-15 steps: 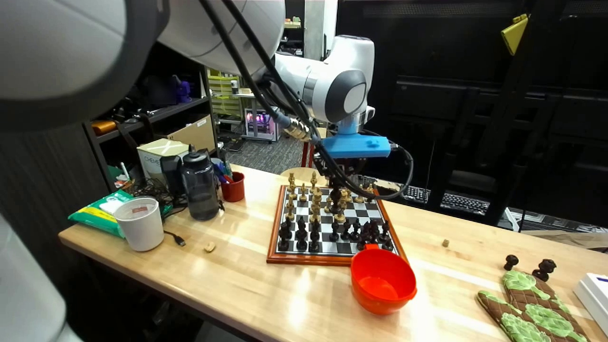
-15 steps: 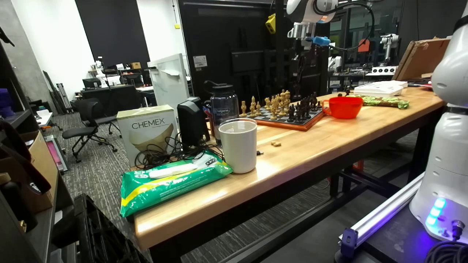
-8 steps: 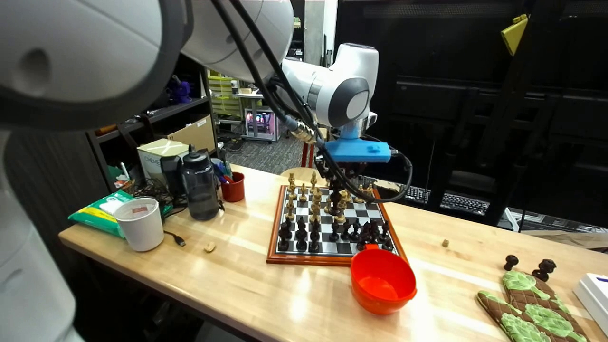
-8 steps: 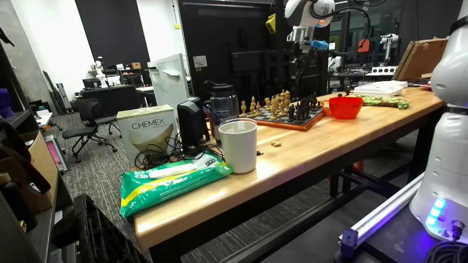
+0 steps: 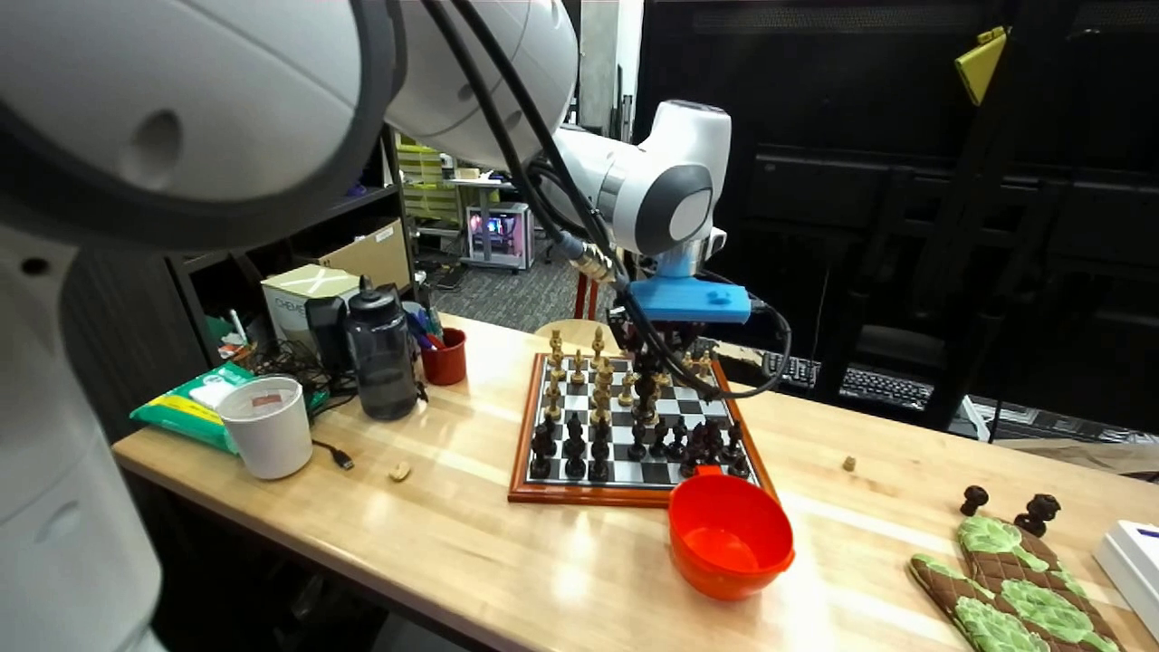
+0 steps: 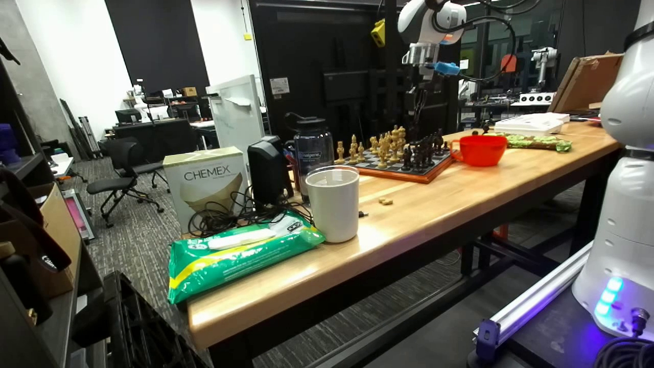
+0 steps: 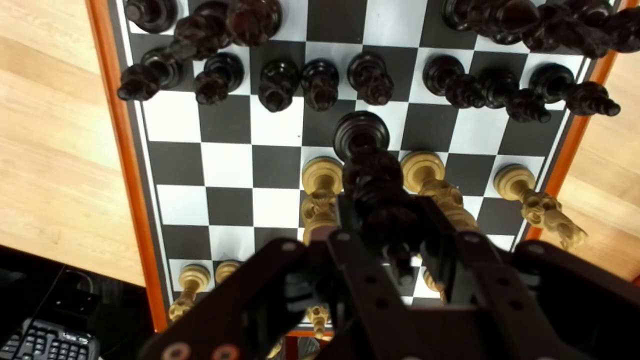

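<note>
My gripper [image 7: 386, 207] is shut on a dark chess piece [image 7: 372, 167], its fingers on either side of the upper part. The piece points base-down over the chessboard [image 7: 277, 165]; its round base looks nearer than the bases around it, though I cannot tell how far it is off the board. Close beside it stand two light pieces, a left one [image 7: 321, 175] and a right one [image 7: 422, 170], partly covered by the fingers. Several dark pieces [image 7: 370, 75] stand in a row beyond. In an exterior view the held piece [image 5: 645, 398] hangs amid the light pieces.
A red bowl [image 5: 729, 543] stands against the board's near corner. Patterned oven mitts [image 5: 1023, 589] and two loose dark pieces [image 5: 1037, 512] lie farther right. A white cup [image 5: 272, 430], a water bottle [image 5: 385, 362] and a red pen cup [image 5: 445, 358] stand left of the board.
The arm has come down and shifted slightly right in an exterior view, carrying the dark piece with it toward the row of dark pieces. The grip stays the same.
</note>
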Robot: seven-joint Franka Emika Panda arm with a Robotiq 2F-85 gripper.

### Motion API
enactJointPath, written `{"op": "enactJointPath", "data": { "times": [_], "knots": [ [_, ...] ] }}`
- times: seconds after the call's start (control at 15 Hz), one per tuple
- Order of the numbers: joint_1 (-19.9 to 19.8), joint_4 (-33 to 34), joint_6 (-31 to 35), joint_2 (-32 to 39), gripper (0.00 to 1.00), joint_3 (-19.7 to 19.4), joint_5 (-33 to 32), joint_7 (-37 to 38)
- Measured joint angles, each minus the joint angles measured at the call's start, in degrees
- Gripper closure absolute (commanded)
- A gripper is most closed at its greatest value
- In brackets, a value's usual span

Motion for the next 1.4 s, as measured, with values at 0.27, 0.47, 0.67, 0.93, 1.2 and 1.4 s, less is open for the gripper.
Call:
{"op": "enactJointPath", "data": {
  "times": [0.27, 0.47, 0.67, 0.93, 1.2, 1.4],
  "knots": [
    [-0.62, 0.06, 0.20, 1.40, 0.92, 0.12, 1.80, 0.00],
    [-0.99, 0.11, 0.67, 2.22, 0.92, 0.35, 2.98, 0.00],
    [-1.34, 0.31, 1.05, 2.75, 0.92, 0.64, 3.57, 0.00],
    [-1.51, 0.44, 1.18, 2.97, 0.92, 0.74, 3.59, 0.00],
    [-1.73, 0.44, 1.18, 3.22, 0.92, 0.82, 3.59, 0.00],
    [-1.90, 0.45, 1.19, 3.65, 0.92, 0.90, 3.59, 0.00]
  ]
}}
